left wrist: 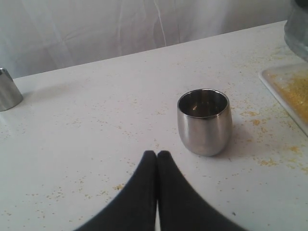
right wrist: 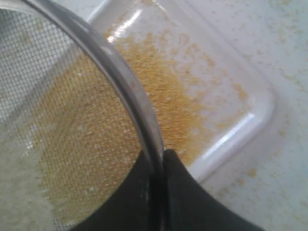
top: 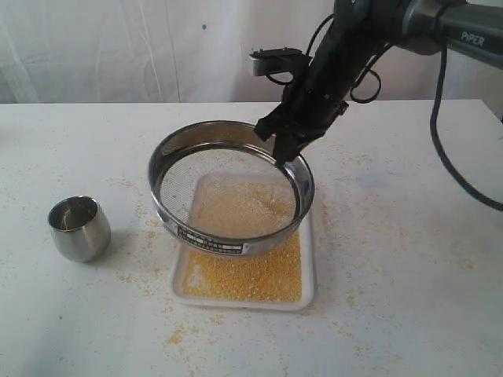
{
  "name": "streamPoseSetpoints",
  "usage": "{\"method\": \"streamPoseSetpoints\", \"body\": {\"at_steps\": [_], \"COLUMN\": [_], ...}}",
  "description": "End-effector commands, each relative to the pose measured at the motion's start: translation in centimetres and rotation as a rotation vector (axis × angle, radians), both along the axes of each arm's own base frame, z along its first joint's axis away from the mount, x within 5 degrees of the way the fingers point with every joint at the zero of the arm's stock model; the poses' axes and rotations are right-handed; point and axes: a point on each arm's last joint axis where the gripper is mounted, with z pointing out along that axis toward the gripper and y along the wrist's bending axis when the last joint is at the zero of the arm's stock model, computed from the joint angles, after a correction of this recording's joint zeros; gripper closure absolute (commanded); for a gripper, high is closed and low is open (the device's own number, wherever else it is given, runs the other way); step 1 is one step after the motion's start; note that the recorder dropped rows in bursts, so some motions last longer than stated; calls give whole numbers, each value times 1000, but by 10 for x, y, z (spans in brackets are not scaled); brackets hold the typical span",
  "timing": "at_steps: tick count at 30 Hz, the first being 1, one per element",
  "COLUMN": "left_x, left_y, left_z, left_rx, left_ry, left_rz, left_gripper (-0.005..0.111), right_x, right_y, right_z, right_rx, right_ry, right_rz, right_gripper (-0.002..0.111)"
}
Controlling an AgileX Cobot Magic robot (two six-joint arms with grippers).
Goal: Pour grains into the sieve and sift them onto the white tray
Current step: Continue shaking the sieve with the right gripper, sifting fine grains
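Observation:
The round steel sieve [top: 233,188] hangs tilted above the white tray [top: 308,259], with its mesh looking empty. My right gripper [top: 284,154] is shut on the sieve's far rim [right wrist: 126,82], one finger inside and one outside the steel wall. Golden grains [top: 251,276] cover the tray's floor, and the right wrist view shows them through the mesh [right wrist: 72,154] and beside it [right wrist: 183,115]. My left gripper [left wrist: 157,155] is shut and holds nothing; it hovers low over the table a short way from the small steel cup [left wrist: 204,120].
The small steel cup [top: 78,228] stands upright left of the tray. Loose grains [top: 177,336] are scattered over the white table around the tray. Another steel object [left wrist: 6,91] sits at the edge of the left wrist view. A white curtain hangs behind.

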Motion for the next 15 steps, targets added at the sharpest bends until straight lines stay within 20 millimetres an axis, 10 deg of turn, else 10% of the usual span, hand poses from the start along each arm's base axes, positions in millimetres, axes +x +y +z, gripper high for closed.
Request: {"method": "streamPoseSetpoints", "body": {"at_steps": [1,7,13,15], "left_x": [0,0,0,0], "left_y": [0,0,0,0], "left_z": [-1,-1,-1,-1], "left_rx": [-10,-10,-10,-10], "left_ry": [-5,-5,-5,-5], "left_rz": [1,1,1,1], "left_gripper": [107,107,107,107], "right_x": [21,-5,19,12], "right_y": [-42,5,-45,-37], "right_z": [7,12,6,5], "right_rx": [-123,151,-160,-96], "right_ry": [-104,-27,-94,-14], "right_rz": [-452,203,-378,-302], "right_gripper": [108,108,108,108]}}
